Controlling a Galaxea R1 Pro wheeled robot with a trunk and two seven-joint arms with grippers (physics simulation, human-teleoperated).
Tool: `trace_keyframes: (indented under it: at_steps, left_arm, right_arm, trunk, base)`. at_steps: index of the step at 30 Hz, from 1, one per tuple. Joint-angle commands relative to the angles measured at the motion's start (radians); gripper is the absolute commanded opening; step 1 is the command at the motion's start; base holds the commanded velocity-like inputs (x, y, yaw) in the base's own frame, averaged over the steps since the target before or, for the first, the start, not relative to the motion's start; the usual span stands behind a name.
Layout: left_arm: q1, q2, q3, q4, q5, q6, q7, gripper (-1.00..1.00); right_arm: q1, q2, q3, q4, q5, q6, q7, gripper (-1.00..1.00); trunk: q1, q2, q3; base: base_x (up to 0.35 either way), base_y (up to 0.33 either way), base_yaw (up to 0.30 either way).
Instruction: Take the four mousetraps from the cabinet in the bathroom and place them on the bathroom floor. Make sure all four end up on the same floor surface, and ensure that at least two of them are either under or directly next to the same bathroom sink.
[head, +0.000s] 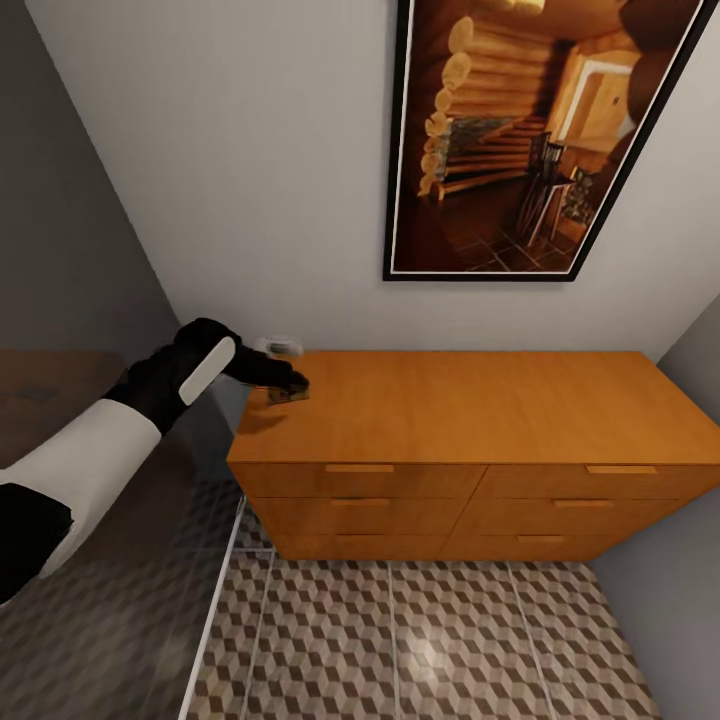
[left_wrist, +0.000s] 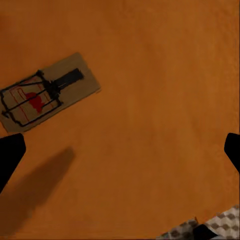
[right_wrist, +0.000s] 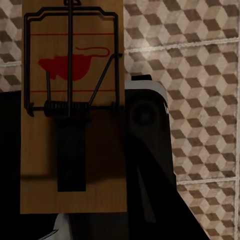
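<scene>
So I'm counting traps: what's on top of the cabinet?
One mousetrap lies flat on the cabinet top near its left end, with the open left gripper over it. The gripper hides the spot beneath it in the head view.

White wall (head: 250, 150), framed log-interior picture (head: 530, 130), grey side walls (head: 60, 230)

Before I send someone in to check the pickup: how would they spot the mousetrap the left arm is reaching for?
Find the orange-brown wooden cabinet below the dark-framed picture. At the top's left end, right under the left gripper, lies the mousetrap. It is a small flat brown slab with a dark wire frame and a red mouse print, the only thing seen on that bare top.
</scene>
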Motion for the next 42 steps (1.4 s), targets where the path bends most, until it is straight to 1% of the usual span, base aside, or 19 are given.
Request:
trace_keyframes:
  at_steps: [1, 2, 3, 4, 6, 8, 10, 11, 12, 13, 15, 16, 17, 19, 20, 22, 26, 33, 42]
  left_arm:
    - [-0.001, 0.013, -0.007, -0.018, -0.011, 0.000, -0.040, 1.00]
    - [-0.001, 0.035, -0.012, -0.050, -0.011, 0.000, -0.091, 1.00]
    - [-0.001, 0.045, -0.014, -0.064, -0.012, -0.001, -0.115, 1.00]
    - [-0.001, 0.066, -0.016, -0.092, -0.012, -0.002, -0.159, 1.00]
    - [-0.001, 0.086, -0.018, -0.117, -0.012, -0.005, -0.201, 1.00]
    - [-0.001, 0.126, -0.021, -0.168, -0.012, -0.012, -0.293, 1.00]
    - [-0.001, 0.157, -0.028, -0.205, -0.012, -0.023, -0.391, 1.00]
    - [-0.001, 0.168, -0.036, -0.218, -0.012, -0.028, -0.436, 1.00]
    - [-0.001, 0.172, -0.040, -0.224, -0.013, -0.029, -0.458, 1.00]
    - [-0.001, 0.181, -0.048, -0.236, -0.015, -0.032, -0.498, 1.00]
    - [-0.001, 0.192, -0.064, -0.261, -0.024, -0.035, -0.546, 1.00]
    - [-0.001, 0.196, -0.071, -0.270, -0.029, -0.036, -0.558, 1.00]
    - [-0.001, 0.203, -0.087, -0.290, -0.037, -0.038, -0.577, 1.00]
    - [-0.001, 0.209, -0.108, -0.309, -0.046, -0.039, -0.589, 1.00]
    - [-0.001, 0.214, -0.131, -0.326, -0.053, -0.040, -0.596, 1.00]
    - [-0.001, 0.218, -0.162, -0.348, -0.061, -0.040, -0.603, 1.00]
    - [-0.001, 0.222, -0.199, -0.370, -0.074, -0.041, -0.608, 1.00]
    - [-0.001, 0.222, -0.216, -0.374, -0.078, -0.042, -0.609, 1.00]
    - [-0.001, 0.222, -0.222, -0.375, -0.078, -0.042, -0.610, 1.00]
  right_arm:
    - [-0.001, 0.000, 0.008, 0.001, -0.012, -0.004, 0.002, -1.00]
    - [-0.001, 0.000, 0.009, 0.001, -0.012, -0.004, 0.002, -1.00]
    - [-0.001, 0.000, 0.009, 0.001, -0.012, -0.004, 0.002, -1.00]
    - [-0.001, 0.000, 0.009, 0.001, -0.012, -0.004, 0.002, -1.00]
    - [-0.001, 0.000, 0.010, 0.001, -0.012, -0.004, 0.002, -1.00]
    - [-0.001, 0.000, 0.010, 0.001, -0.012, -0.004, 0.002, -1.00]
    - [-0.001, 0.000, 0.010, 0.000, -0.012, -0.004, 0.002, -1.00]
    - [-0.001, 0.000, 0.010, 0.000, -0.012, -0.004, 0.002, -1.00]
    - [-0.001, 0.000, 0.010, 0.000, -0.012, -0.004, 0.002, -1.00]
    - [-0.001, 0.000, 0.010, 0.000, -0.012, -0.004, 0.002, -1.00]
    - [-0.001, 0.000, 0.010, 0.000, -0.012, -0.004, 0.002, -1.00]
    - [-0.001, 0.000, 0.010, 0.000, -0.012, -0.004, 0.002, -1.00]
    - [-0.001, 0.000, 0.009, 0.000, -0.012, -0.004, 0.002, -1.00]
    - [-0.001, 0.000, 0.009, 0.000, -0.012, -0.004, 0.002, -1.00]
    - [-0.001, 0.000, 0.009, 0.000, -0.012, -0.004, 0.002, -1.00]
    - [-0.001, 0.000, 0.009, 0.000, -0.012, -0.004, 0.002, -1.00]
    - [-0.001, -0.001, 0.009, 0.000, -0.012, -0.004, 0.002, -1.00]
    - [-0.001, -0.001, 0.010, 0.000, -0.012, -0.005, 0.002, -1.00]
    - [-0.001, -0.001, 0.010, 0.000, -0.012, -0.005, 0.002, -1.00]
  trunk:
    - [0.001, -0.002, -0.002]
    - [0.001, -0.002, -0.002]
    - [0.001, -0.002, -0.002]
    - [0.001, -0.002, -0.002]
    - [0.001, -0.002, -0.002]
    - [0.001, -0.002, -0.002]
    - [0.001, -0.002, -0.002]
    - [0.001, -0.002, -0.002]
    - [0.001, -0.002, -0.002]
    - [0.001, -0.002, -0.002]
    - [0.001, -0.002, -0.002]
    - [0.001, -0.002, -0.002]
    - [0.001, -0.002, -0.002]
    - [0.001, -0.002, -0.002]
    - [0.001, -0.002, -0.002]
    - [0.001, -0.002, -0.002]
    - [0.001, -0.002, -0.002]
    - [0.001, -0.002, -0.002]
    - [0.001, -0.002, -0.002]
  base:
    - [0.000, 0.000, 0.000]
    - [0.000, 0.000, 0.000]
    - [0.000, 0.000, 0.000]
    - [0.000, 0.000, 0.000]
    - [0.000, 0.000, 0.000]
    - [0.000, 0.000, 0.000]
    - [0.000, 0.000, 0.000]
    - [0.000, 0.000, 0.000]
    - [0.000, 0.000, 0.000]
    - [0.000, 0.000, 0.000]
    - [0.000, 0.000, 0.000]
    - [0.000, 0.000, 0.000]
    - [0.000, 0.000, 0.000]
    - [0.000, 0.000, 0.000]
    - [0.000, 0.000, 0.000]
    - [0.000, 0.000, 0.000]
    - [0.000, 0.000, 0.000]
    - [0.000, 0.000, 0.000]
    - [0.000, 0.000, 0.000]
